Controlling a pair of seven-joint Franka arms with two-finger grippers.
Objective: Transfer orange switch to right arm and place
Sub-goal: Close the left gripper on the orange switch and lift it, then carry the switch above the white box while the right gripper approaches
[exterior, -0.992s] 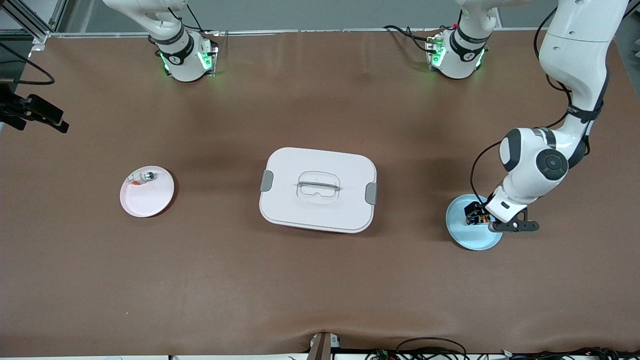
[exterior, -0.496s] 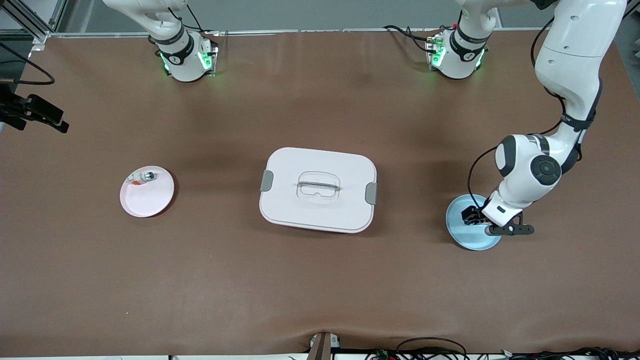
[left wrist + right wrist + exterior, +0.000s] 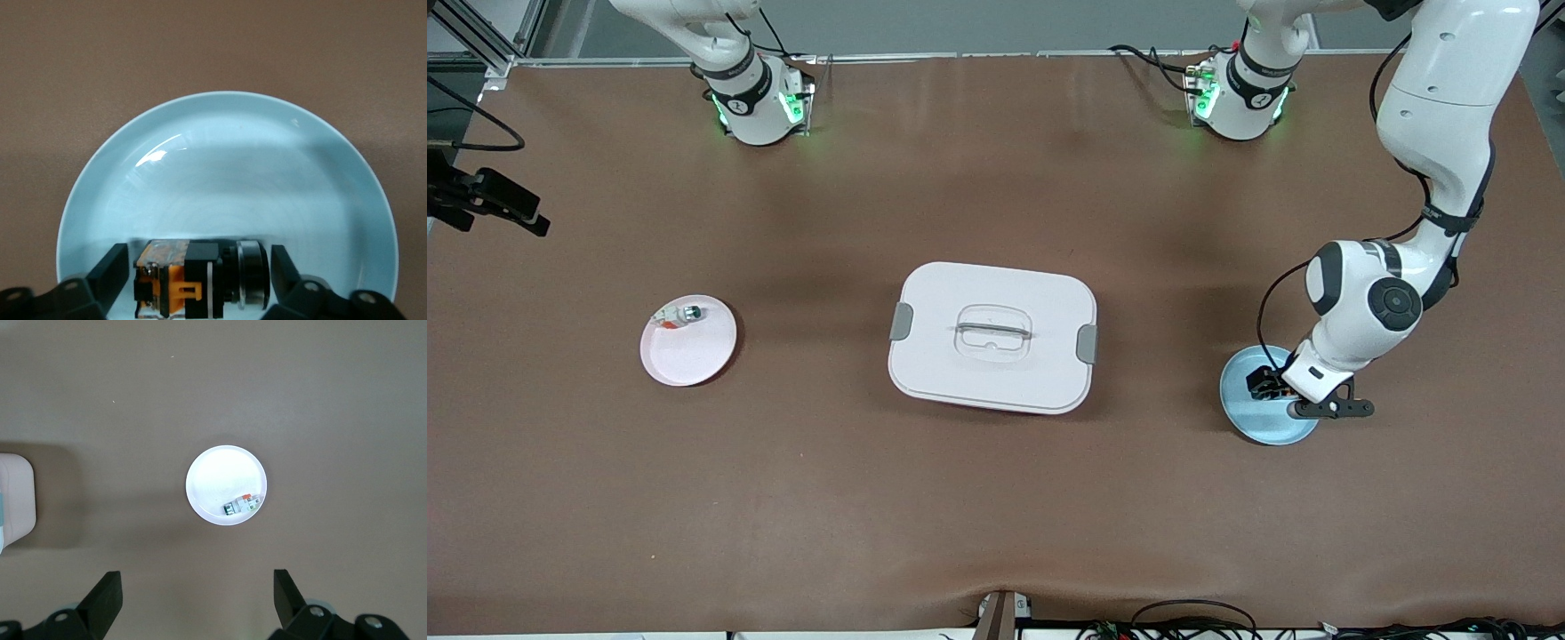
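Observation:
The orange switch, a small black block with an orange band, lies on its side on the light blue plate. My left gripper is down at the plate, open, with one finger on each side of the switch and a small gap at each. In the front view the left gripper is on the blue plate at the left arm's end of the table. My right gripper is open and empty, high over the table near a pale plate; it shows at the left edge of the front view.
A white lidded box with a handle sits mid-table. The pale pink plate at the right arm's end holds a small white-and-silver part, which also shows in the right wrist view. The black thing at the table's left edge in the front view is my right gripper.
My left gripper has moved a little down toward the blue plate and settled around the switch. The right arm waits unmoved.

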